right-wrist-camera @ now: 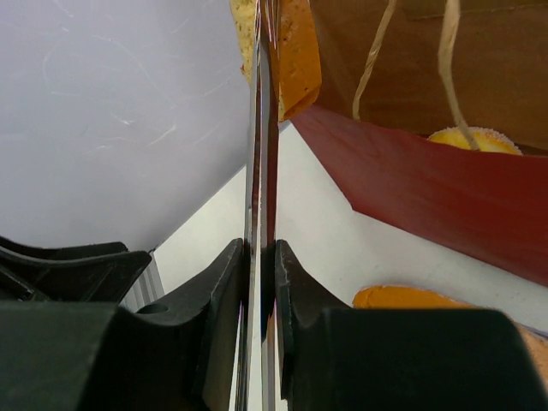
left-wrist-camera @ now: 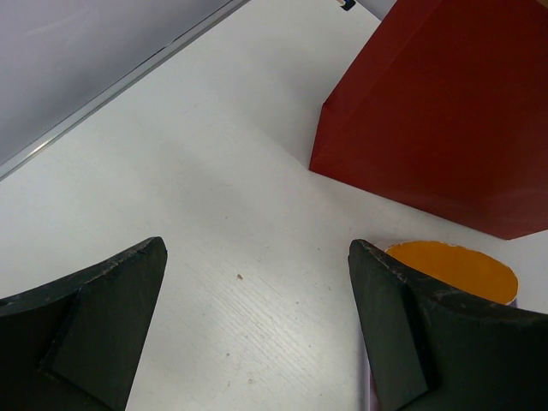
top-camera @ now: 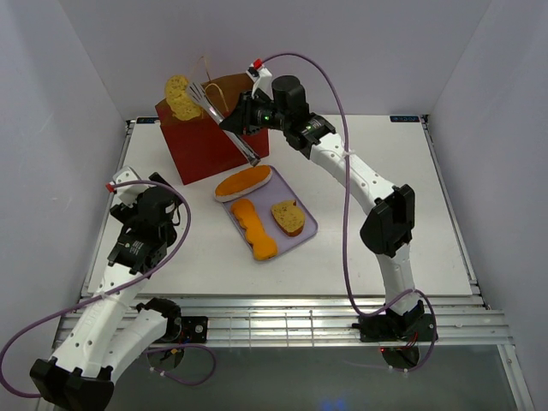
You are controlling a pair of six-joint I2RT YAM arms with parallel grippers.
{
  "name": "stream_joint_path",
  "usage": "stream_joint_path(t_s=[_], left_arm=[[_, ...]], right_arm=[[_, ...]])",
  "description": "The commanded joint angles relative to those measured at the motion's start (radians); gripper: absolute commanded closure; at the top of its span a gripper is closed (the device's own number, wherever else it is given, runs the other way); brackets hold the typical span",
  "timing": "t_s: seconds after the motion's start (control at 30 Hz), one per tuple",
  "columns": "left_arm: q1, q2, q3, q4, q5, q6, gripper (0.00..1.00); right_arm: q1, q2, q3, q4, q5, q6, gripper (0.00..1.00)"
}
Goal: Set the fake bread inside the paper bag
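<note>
The right gripper (right-wrist-camera: 261,257) is clenched on the metal tongs (top-camera: 224,124), which pinch a bread slice (top-camera: 180,96) just above the paper bag (top-camera: 205,150), at its left corner. Three more bread pieces (top-camera: 254,227) lie on the lavender tray (top-camera: 310,224) just in front of the bag. The left gripper (left-wrist-camera: 257,248) hangs released near the bag's front.

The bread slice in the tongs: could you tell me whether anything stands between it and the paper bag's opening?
Nothing solid does. The bread slice, pinched in the tongs held by the right gripper, hangs over the left rim of the paper bag. Only the thin loop handles at the mouth might brush it on the way in.
</note>
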Motion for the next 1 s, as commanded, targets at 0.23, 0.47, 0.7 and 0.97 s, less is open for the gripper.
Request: stream_joint_path(t_s=[0.23,0.47,0.7,0.97], left_arm=[[-0.004,-0.005,0.007,0.0,0.015,-0.012,0.02],[-0.013,-0.011,0.007,0.0,0.012,-0.009,0.02],[-0.025,-0.016,0.002,0.001,-0.006,-0.01,0.02],[-0.031,-0.019,0.002,0.001,-0.003,-0.01,0.02]], right_arm=[[-0.016,0.06,0.083,0.169,0.007,0.037,0.76],[-0.016,0.103,0.095,0.221,-0.007,0.057,0.75],[-0.016,0.123,0.101,0.224,-0.012,0.062,0.71],[-0.016,0.134,0.103,0.227,-0.016,0.062,0.52]])
